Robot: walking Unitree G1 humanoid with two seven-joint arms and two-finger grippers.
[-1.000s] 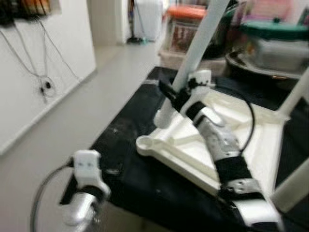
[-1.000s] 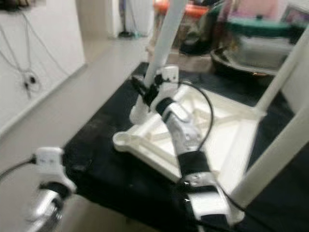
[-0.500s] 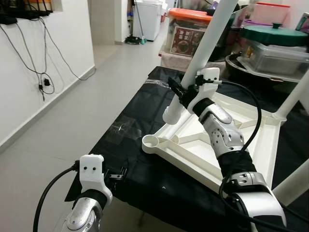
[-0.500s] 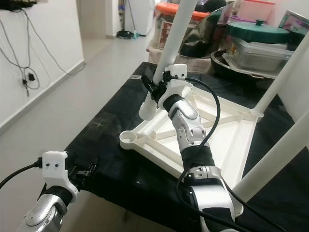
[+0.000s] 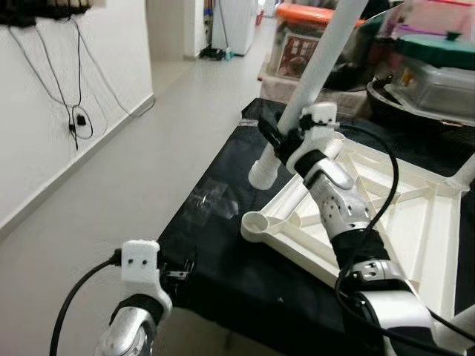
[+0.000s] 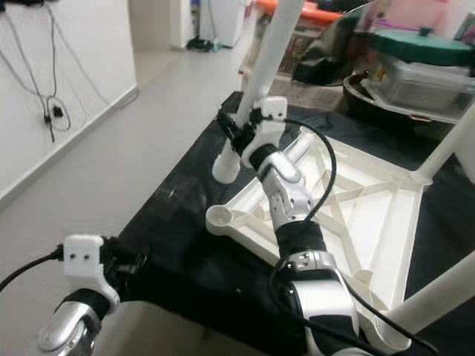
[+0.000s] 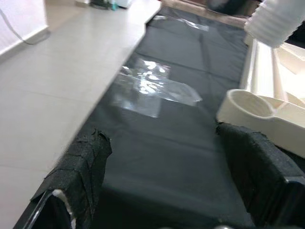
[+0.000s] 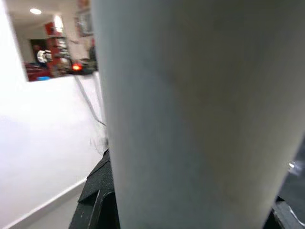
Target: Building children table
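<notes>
A white plastic table top (image 5: pixel 404 222) lies upside down on a black-covered table (image 5: pixel 223 245). My right gripper (image 5: pixel 280 141) is shut on a slanted white table leg (image 5: pixel 323 55), and the black fingers (image 8: pixel 97 210) flank it in the right wrist view. The leg's threaded lower end (image 5: pixel 263 172) hangs well above the cloth, near the empty round corner socket (image 5: pixel 254 222). Two other legs (image 6: pixel 445 144) stand in the top's right corners. My left gripper (image 5: pixel 178 268) is open and low at the table's front left edge, its fingers (image 7: pixel 86 157) apart and pointing toward the socket (image 7: pixel 245 105).
A shiny patch of clear tape (image 7: pixel 152 88) lies on the cloth. Storage boxes, one with an orange lid (image 5: pixel 308 15), and a green-lidded container (image 5: pixel 438 48) crowd the far side. A white wall with hanging cables (image 5: pixel 74 119) borders open grey floor (image 5: pixel 148 170) on the left.
The whole view has shifted and sharpened, so the camera moved. The held leg's lower end now sits closer in line with the corner socket. My left gripper stays low at the table edge.
</notes>
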